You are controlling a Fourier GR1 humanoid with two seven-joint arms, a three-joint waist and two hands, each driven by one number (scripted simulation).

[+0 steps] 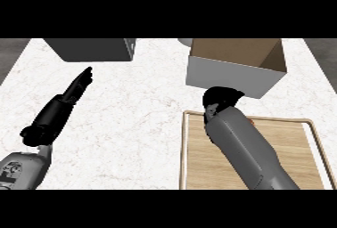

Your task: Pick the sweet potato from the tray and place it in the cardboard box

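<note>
At the centre right of the frame, the right hand [222, 99] hangs over the tray's [309, 133] upper edge, just below the cardboard box [230, 73]; I cannot tell whether its fingers grip. The sweet potato is hidden. The left hand [77, 87] lies straight-fingered on the counter [132, 124].

R hand [222, 97] btwn tray [314, 129] & cardboard box [230, 75], L hand [80, 84] open

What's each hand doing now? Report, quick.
Left hand: open, fingers straight, holding nothing.
Right hand: over the tray's far edge; fingers hidden, cannot tell.
</note>
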